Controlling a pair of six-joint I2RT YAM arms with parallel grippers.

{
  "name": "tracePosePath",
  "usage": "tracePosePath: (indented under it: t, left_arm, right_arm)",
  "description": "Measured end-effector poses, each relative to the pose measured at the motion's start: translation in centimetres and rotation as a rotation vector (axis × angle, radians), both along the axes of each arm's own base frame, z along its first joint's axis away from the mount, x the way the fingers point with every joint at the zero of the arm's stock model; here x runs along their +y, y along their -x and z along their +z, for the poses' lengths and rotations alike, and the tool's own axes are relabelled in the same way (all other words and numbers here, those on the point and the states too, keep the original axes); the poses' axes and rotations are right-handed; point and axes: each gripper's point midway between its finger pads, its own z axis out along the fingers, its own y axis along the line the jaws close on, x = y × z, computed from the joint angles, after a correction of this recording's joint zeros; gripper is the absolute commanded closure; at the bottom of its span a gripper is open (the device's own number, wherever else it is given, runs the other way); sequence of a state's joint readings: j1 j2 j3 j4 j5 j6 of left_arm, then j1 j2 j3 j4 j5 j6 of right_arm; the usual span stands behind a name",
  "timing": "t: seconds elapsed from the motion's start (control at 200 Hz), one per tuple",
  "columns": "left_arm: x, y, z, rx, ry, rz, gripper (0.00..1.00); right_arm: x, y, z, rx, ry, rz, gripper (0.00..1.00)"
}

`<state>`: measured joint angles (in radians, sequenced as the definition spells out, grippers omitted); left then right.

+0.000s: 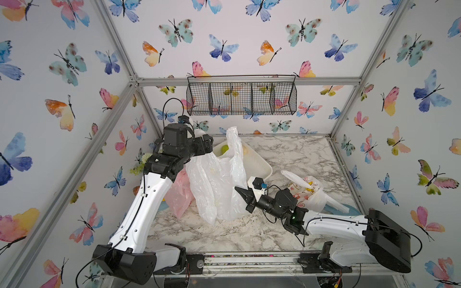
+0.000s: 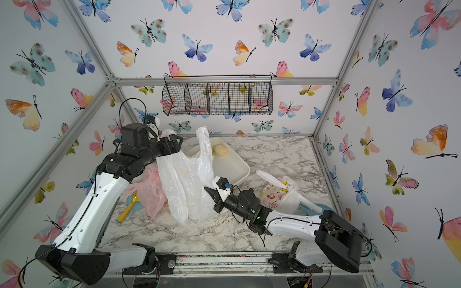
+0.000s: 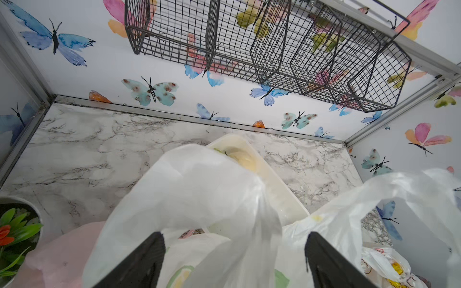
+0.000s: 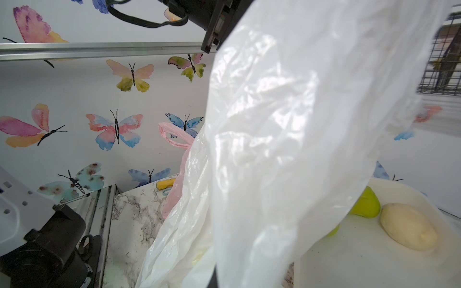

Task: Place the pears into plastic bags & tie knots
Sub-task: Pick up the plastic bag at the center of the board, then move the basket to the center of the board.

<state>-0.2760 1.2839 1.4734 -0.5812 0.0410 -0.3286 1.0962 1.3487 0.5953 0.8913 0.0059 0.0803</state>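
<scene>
Two claws: left claw (image 3: 234,235) spread wide, clamping nothing, film of white lemon-print plastic bag (image 1: 214,184) between its fingers (image 3: 147,261); right claw (image 1: 238,190) pinched closed, tip against that bag's side. Three bags: pink plastic bag (image 1: 178,197) below left claw, doodle-print white bag (image 1: 309,192) behind right. Beyond, white tray (image 1: 259,167): one green pear (image 4: 369,207), one cream pear (image 4: 409,225).

The upright white bag (image 1: 214,184) and tray (image 1: 259,165) block mid-table; the front marble (image 1: 224,237) lies open.

Bright, even, diffuse light; soft shadows; wide-angle bending at edges; near white bag (image 4: 299,124) blurred, glaring.
</scene>
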Motion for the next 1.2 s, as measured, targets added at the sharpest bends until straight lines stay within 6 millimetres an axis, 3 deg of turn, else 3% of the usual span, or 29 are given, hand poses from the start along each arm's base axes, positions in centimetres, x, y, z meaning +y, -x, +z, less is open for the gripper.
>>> tracePosePath:
  t: [0.225,0.285,0.361,0.416,0.441,0.551,0.686,0.821,0.902,1.022,1.117,1.202]
  left_arm:
    - [0.4,-1.9,-5.3,0.093,-0.118,0.05,0.28]
    - [0.5,-2.1,-6.1,0.108,-0.14,0.057,0.4]
    - [0.2,-2.3,-6.5,0.107,-0.139,0.046,0.7]
    - [-0.4,-2.3,-6.6,0.096,-0.117,0.022,0.93]
    - [-0.6,-2.3,-6.7,0.092,-0.111,0.011,0.99]
    - [-0.9,-1.7,-6.8,0.066,-0.099,-0.036,1.0]
    - [0.3,-0.3,-3.3,-0.048,-0.092,-0.056,1.0]
    - [1.5,2.1,2.6,-0.234,-0.049,-0.085,1.0]
    - [0.9,3.4,5.3,-0.32,-0.027,-0.135,1.0]
    - [0.0,4.3,7.4,-0.389,-0.019,-0.2,1.0]
    - [-1.2,5.0,8.5,-0.427,-0.015,-0.282,1.0]
    - [-2.5,5.9,9.5,-0.458,-0.005,-0.374,1.0]
  right_arm:
    - [0.2,0.2,0.7,-0.028,-0.034,-0.053,0.95]
    - [0.3,0.2,0.8,-0.03,-0.041,-0.061,0.94]
    - [0.3,-0.1,0.6,-0.025,-0.046,-0.071,0.9]
    - [0.4,-0.1,0.5,-0.016,-0.049,-0.073,0.8]
    - [0.4,-0.1,0.5,-0.005,-0.056,-0.073,0.73]
    - [-0.1,-0.3,0.0,0.051,-0.071,-0.094,0.47]
    - [-3.3,-1.3,-2.0,0.173,-0.043,-0.175,0.37]
    - [-9.6,-6.1,-4.1,0.327,-0.024,-0.362,0.32]
    - [-12.3,-8.6,-5.4,0.405,0.024,-0.458,0.29]
    - [-12.8,-12.2,-5.4,0.508,0.12,-0.515,0.28]
    - [-12.0,-15.4,-4.4,0.544,0.21,-0.529,0.23]
    - [-11.0,-16.9,-3.1,0.535,0.268,-0.494,0.18]
